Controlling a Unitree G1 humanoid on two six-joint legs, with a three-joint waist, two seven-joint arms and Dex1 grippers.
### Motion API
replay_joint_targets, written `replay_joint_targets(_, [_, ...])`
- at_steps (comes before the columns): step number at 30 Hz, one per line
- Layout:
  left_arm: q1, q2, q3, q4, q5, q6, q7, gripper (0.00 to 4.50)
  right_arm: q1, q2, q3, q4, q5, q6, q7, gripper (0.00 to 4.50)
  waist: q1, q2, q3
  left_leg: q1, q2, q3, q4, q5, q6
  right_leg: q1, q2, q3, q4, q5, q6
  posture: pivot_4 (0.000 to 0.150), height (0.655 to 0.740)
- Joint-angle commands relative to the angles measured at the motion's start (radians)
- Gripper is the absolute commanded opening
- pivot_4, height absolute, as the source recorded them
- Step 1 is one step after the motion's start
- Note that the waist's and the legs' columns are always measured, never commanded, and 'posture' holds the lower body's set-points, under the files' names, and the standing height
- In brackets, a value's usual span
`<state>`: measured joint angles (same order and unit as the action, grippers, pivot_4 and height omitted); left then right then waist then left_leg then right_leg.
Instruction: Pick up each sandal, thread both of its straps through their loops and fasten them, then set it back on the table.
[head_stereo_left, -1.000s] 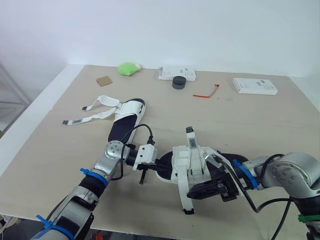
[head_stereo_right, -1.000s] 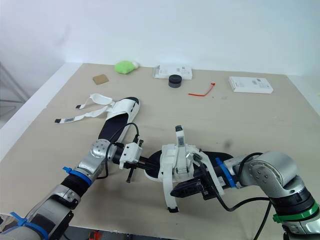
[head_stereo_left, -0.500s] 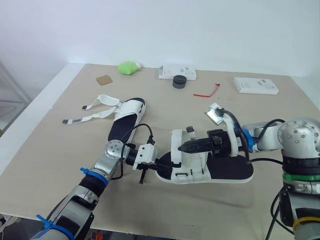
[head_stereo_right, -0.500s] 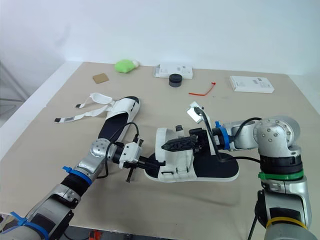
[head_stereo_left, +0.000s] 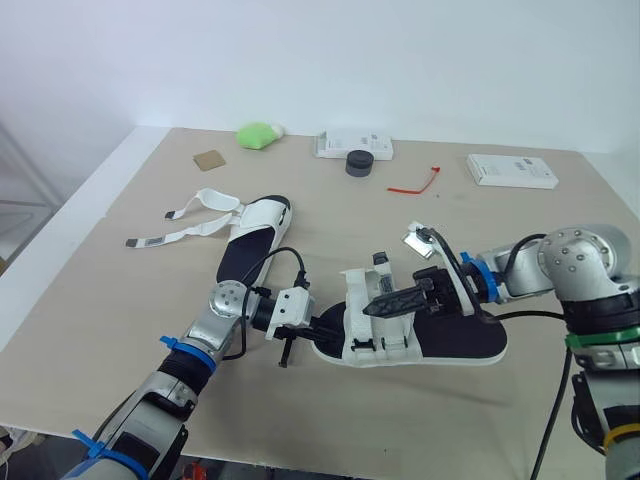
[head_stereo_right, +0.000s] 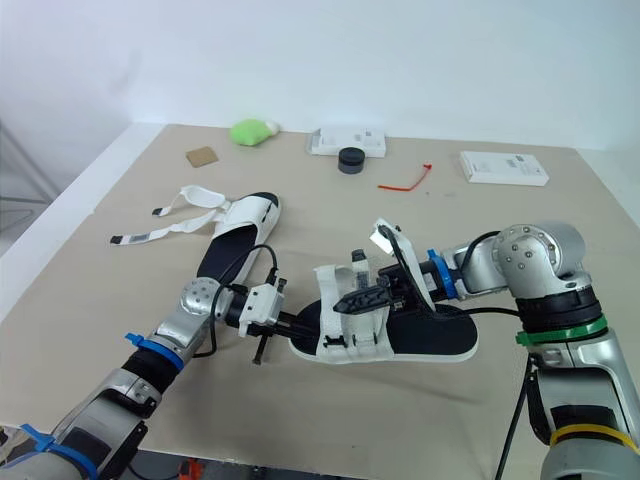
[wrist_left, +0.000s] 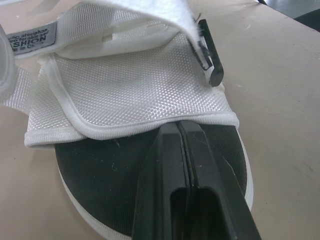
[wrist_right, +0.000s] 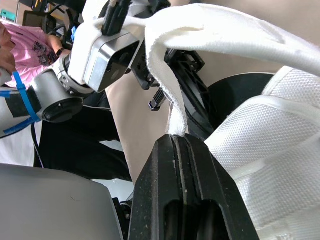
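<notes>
The near sandal (head_stereo_left: 455, 340), black sole with white mesh straps, lies flat on the table in front of me. My left gripper (head_stereo_left: 328, 333) is shut, and its fingertips (wrist_left: 172, 131) rest on the toe of the insole at the edge of the mesh upper (wrist_left: 125, 90). From the other side my right gripper (head_stereo_left: 372, 310) reaches over the sandal and is shut on a white strap (wrist_right: 167, 95), holding it above the upper. A second sandal (head_stereo_left: 252, 235) lies further back on the left, its two straps (head_stereo_left: 180, 225) spread open on the table.
Along the table's far side lie a green object (head_stereo_left: 258, 135), a brown card (head_stereo_left: 209, 160), a white box (head_stereo_left: 335, 146) with a black cap (head_stereo_left: 358, 165), a red tie (head_stereo_left: 412, 183) and another white box (head_stereo_left: 509, 172). A person in pink (wrist_right: 15, 47) is on my side of the table.
The near sandal still lies flat. My right gripper moved from its near side to above it, holding a strap. The left gripper stayed at the toe.
</notes>
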<state>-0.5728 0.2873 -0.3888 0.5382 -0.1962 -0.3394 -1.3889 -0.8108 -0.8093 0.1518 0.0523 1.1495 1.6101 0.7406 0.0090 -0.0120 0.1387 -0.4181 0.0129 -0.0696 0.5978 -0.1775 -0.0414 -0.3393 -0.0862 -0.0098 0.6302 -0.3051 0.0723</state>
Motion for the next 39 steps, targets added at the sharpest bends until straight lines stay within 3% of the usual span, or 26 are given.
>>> replay_joint_targets(1, [0.084,0.032,-0.084,0.127,0.131,0.062,0.003,0.0,-0.032,-0.028,0.027,0.02,-0.012,0.004,0.019,0.06,0.0,0.0,0.0,0.0,0.0,0.0,0.0,0.0,0.0,0.0,0.0,0.0,0.0,0.0,0.0,0.15,0.74])
replay_joint_targets(8, [0.084,0.031,-0.087,0.127,0.132,0.061,-0.001,0.0,-0.096,0.016,0.081,0.149,-0.131,0.004,-0.008,0.06,-0.001,0.002,-0.001,0.0,0.0,0.0,0.0,0.0,0.0,0.0,0.0,0.0,0.0,0.0,0.0,0.15,0.74])
replay_joint_targets(15, [0.089,0.029,-0.089,0.123,0.134,0.061,0.003,0.0,-0.136,-0.001,0.16,0.187,-0.133,0.004,0.025,0.06,0.0,0.003,-0.001,0.0,0.0,0.0,0.0,0.0,0.0,0.0,0.0,0.0,0.0,0.0,0.0,0.15,0.74])
replay_joint_targets(30, [0.1,0.024,-0.089,0.12,0.131,0.065,0.013,0.0,-0.32,-0.029,0.265,0.353,0.09,0.004,0.002,0.06,0.0,0.006,-0.001,-0.001,0.0,0.0,0.001,0.0,0.0,-0.001,0.0,0.0,0.0,0.001,0.0,0.15,0.74])
replay_joint_targets(39, [0.099,0.017,-0.087,0.13,0.131,0.065,0.02,0.0,-0.307,-0.067,0.341,0.351,0.273,0.004,-0.12,0.06,0.0,0.006,-0.001,-0.001,-0.001,0.0,0.001,0.0,0.0,-0.001,-0.001,0.0,0.0,0.001,0.0,0.15,0.74])
